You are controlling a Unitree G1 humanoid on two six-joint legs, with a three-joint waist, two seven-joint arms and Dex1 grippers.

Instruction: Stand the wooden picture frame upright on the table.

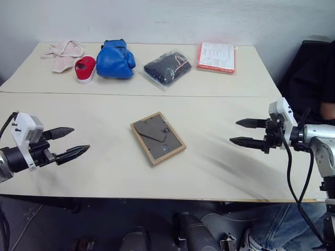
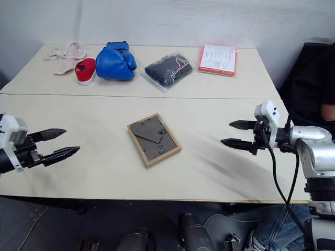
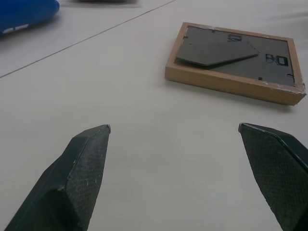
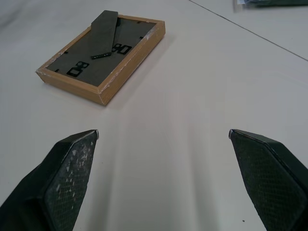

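Wooden picture frame point(image 1: 157, 138) lies face-down on table point(image 1: 104, 172); left tool point(image 1: 70, 143) and right tool point(image 1: 242, 132) gape empty

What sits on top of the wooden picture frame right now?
Nothing rests on the wooden picture frame; its dark back with the folded stand faces up. Its picture side lies against the table, hidden.

A lab-like room: bare white wall point(image 1: 209, 21), cream table point(image 1: 104, 172) of oddments.
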